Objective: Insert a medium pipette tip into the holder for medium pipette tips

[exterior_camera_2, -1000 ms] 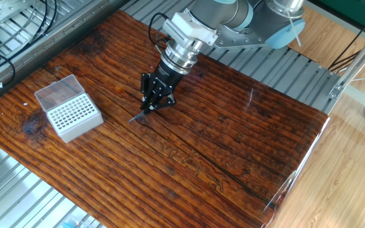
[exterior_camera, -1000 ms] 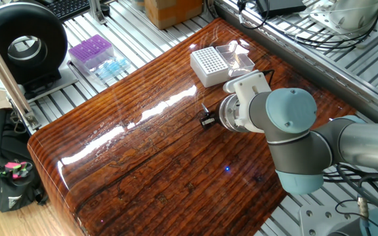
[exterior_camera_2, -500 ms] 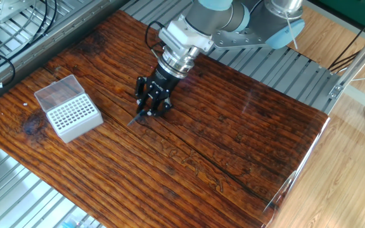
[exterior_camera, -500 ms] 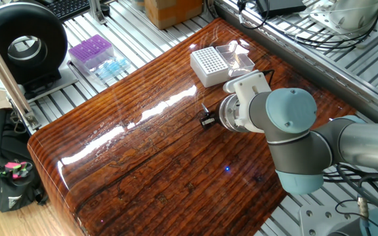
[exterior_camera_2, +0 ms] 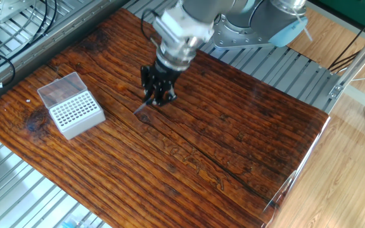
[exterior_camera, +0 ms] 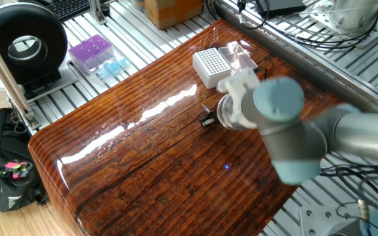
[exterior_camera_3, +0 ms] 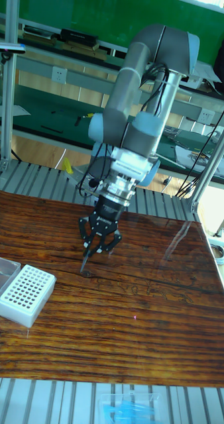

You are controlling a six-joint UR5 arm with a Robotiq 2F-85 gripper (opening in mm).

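Note:
My gripper (exterior_camera_2: 155, 99) hangs over the middle of the wooden table (exterior_camera_2: 233, 139), shut on the medium pipette tip (exterior_camera_2: 142, 109). The tip is a thin pale sliver that sticks out below the fingers, pointing down towards the left. In the tall fixed view the gripper (exterior_camera_3: 93, 250) holds the tip (exterior_camera_3: 85, 262) just above the wood. The holder for medium pipette tips (exterior_camera_2: 75, 114) is a white block with a grid of holes and a clear lid. It stands left of the gripper, apart from it. From the opposite side the holder (exterior_camera: 210, 67) lies beyond the gripper (exterior_camera: 207, 120).
A purple tip box (exterior_camera: 90, 52) and a heap of light-blue tips (exterior_camera: 112, 67) lie on the metal slats beside the table. A black round device (exterior_camera: 23, 46) and a black bag (exterior_camera: 5, 164) are further out. A clear bag of blue tips (exterior_camera_3: 128, 403) lies past the table's near edge.
The arm is blurred in motion. The wrist has swung and the gripper has shifted slightly, more upright, still holding the tip. The holder has shifted slightly.

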